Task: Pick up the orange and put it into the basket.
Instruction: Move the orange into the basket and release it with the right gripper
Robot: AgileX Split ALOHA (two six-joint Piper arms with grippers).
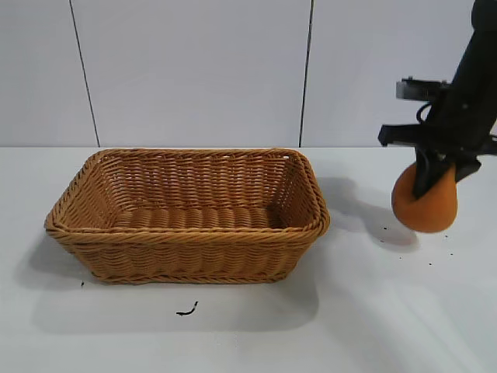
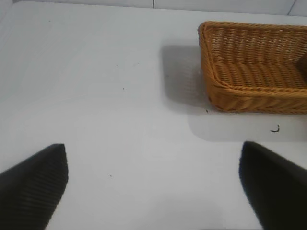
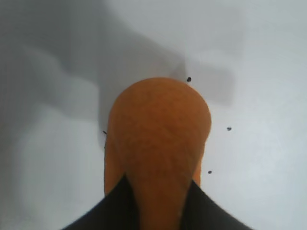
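Observation:
The orange (image 1: 424, 204) is a matte orange lump held just above the white table at the right, well to the right of the basket. My right gripper (image 1: 432, 172) is shut on its narrow upper part, with black fingers on both sides; in the right wrist view the orange (image 3: 158, 139) fills the middle between the fingers (image 3: 115, 206). The wicker basket (image 1: 186, 225) stands at centre left, and its inside shows nothing in it. It also shows in the left wrist view (image 2: 254, 91). My left gripper (image 2: 153, 187) is open and empty over bare table, away from the basket.
A small dark curled scrap (image 1: 186, 311) lies on the table in front of the basket. Dark specks (image 1: 431, 260) dot the table under the orange. A white panelled wall stands behind.

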